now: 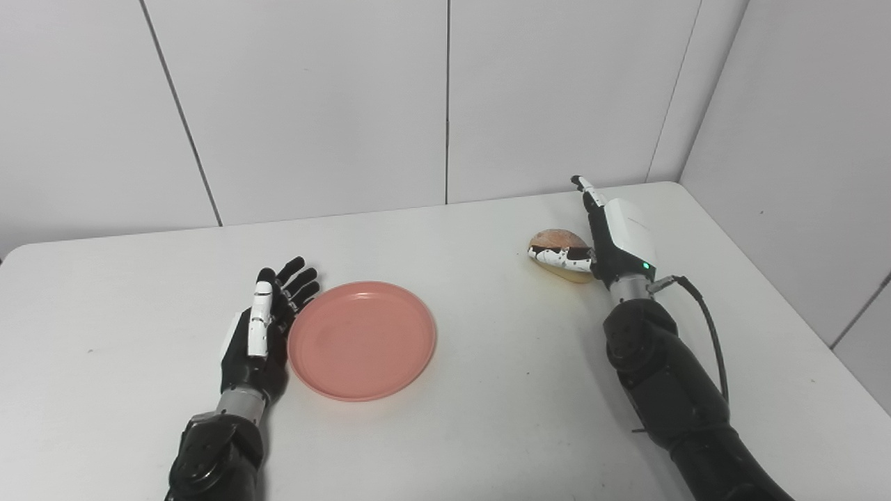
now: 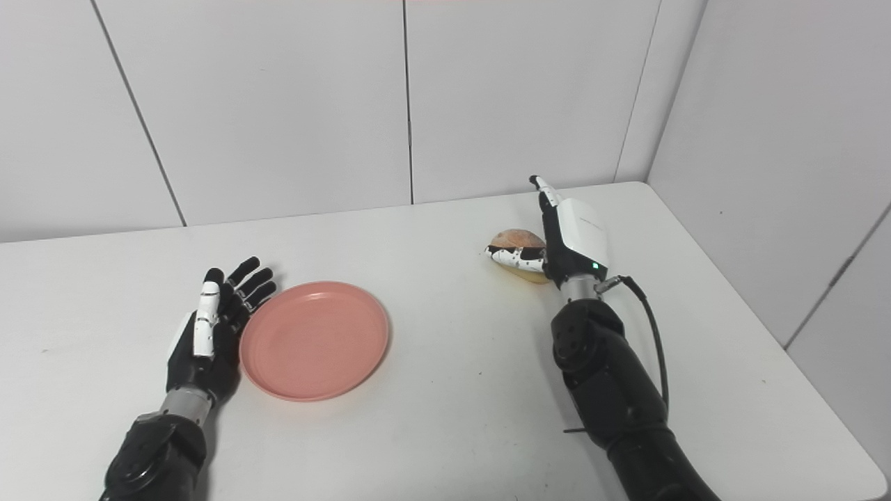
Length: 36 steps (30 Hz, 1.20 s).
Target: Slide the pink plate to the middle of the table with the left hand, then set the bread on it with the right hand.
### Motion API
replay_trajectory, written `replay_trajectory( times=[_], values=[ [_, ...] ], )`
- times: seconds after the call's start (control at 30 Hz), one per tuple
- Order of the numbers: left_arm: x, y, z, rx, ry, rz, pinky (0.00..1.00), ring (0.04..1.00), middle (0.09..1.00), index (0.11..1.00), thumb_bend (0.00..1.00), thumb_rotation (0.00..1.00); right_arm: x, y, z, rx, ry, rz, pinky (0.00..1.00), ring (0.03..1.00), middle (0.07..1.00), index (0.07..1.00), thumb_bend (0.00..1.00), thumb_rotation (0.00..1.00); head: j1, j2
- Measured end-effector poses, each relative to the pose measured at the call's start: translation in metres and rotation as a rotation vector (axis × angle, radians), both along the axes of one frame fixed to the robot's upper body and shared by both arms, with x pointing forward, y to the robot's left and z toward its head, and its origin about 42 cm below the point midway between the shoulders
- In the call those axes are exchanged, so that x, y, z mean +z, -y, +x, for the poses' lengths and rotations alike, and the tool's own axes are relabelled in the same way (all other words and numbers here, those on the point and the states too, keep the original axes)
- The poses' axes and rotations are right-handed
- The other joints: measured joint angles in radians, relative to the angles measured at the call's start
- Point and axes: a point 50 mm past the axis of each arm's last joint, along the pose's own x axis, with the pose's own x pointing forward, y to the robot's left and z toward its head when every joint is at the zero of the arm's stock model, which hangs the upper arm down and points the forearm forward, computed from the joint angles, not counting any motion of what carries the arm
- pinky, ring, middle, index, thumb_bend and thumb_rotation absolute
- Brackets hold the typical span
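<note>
Left hand (image 1: 259, 334) rests on its side on the bench (image 1: 487, 390), fingers spread & holding nothing, its inner edge touching the left rim of the pink plate (image 1: 362, 339). Plate sits left of centre, round, shallow, bare, so any further push would go rightward.

Bread (image 1: 560, 249) is at the far right, well apart from the plate: a small bun, browned top, pale base, long axis running roughly left-right. Right hand (image 1: 602, 240) stands just beside it on the bread's right; thumb crosses the near side, fingers point away behind it. The grip is open. Bread looks to rest on the bench, so the carry to the plate would run left & toward the robot.
</note>
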Motion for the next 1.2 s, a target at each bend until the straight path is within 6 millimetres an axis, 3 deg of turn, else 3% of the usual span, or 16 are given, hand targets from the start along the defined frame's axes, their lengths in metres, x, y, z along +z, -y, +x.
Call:
replay_trajectory(
  times=[0.1,0.2,0.27,0.47,0.5,0.53,0.63,0.9,0.93,1.2],
  values=[
    [0.001,0.001,-0.001,-0.004,-0.003,0.001,0.90,0.883,0.853,0.833,0.49,1.00,-0.004,-0.004,0.000,0.003,-0.045,-0.017,0.75,0.848,0.894,0.907,0.78,0.38,0.002,0.003],
    [0.001,0.001,-0.001,-0.005,-0.004,0.001,0.90,0.885,0.857,0.834,0.48,1.00,-0.006,-0.007,0.000,0.013,-0.068,-0.043,0.73,0.824,0.876,0.888,0.72,0.26,0.003,0.005],
    [0.001,0.001,-0.001,-0.005,-0.003,0.001,0.89,0.883,0.859,0.835,0.47,1.00,-0.008,-0.008,0.001,0.010,-0.079,-0.060,0.69,0.783,0.844,0.854,0.68,0.15,0.005,0.009],
    [0.001,0.001,-0.002,-0.002,-0.002,0.000,0.89,0.883,0.862,0.832,0.46,1.00,-0.014,-0.003,0.001,0.003,-0.103,-0.086,0.57,0.692,0.787,0.801,0.59,0.03,0.011,0.014],
    [0.001,0.001,-0.002,-0.002,-0.002,0.000,0.89,0.883,0.862,0.834,0.46,1.00,-0.014,-0.003,0.001,0.002,-0.102,-0.084,0.39,0.496,0.649,0.782,0.56,0.01,0.012,0.014],
    [0.001,0.001,-0.002,-0.002,-0.002,0.000,0.89,0.883,0.862,0.834,0.46,1.00,-0.015,-0.002,0.001,-0.003,-0.098,-0.081,0.32,0.413,0.586,0.771,0.55,0.01,0.012,0.014],
    [0.001,0.001,-0.002,0.000,-0.002,-0.002,0.89,0.878,0.858,0.830,0.46,1.00,-0.017,0.000,0.001,-0.020,-0.078,-0.060,0.21,0.304,0.488,0.708,0.54,0.00,0.014,0.015],
    [0.002,0.004,-0.002,0.025,-0.005,-0.018,0.87,0.869,0.848,0.820,0.43,1.00,-0.018,0.002,0.000,-0.043,-0.015,-0.059,0.24,0.342,0.481,0.631,0.54,0.00,0.026,0.015],
    [0.002,0.005,-0.002,0.027,-0.006,-0.019,0.86,0.862,0.839,0.810,0.43,1.00,-0.018,0.002,0.000,-0.046,-0.010,-0.060,0.25,0.359,0.483,0.529,0.52,0.00,0.031,0.017],
    [0.002,0.008,-0.002,0.036,-0.006,-0.008,0.86,0.865,0.841,0.813,0.45,1.00,-0.016,0.004,-0.001,-0.058,0.022,-0.043,0.25,0.341,0.479,0.491,0.52,0.00,0.097,0.025]
  ],
)
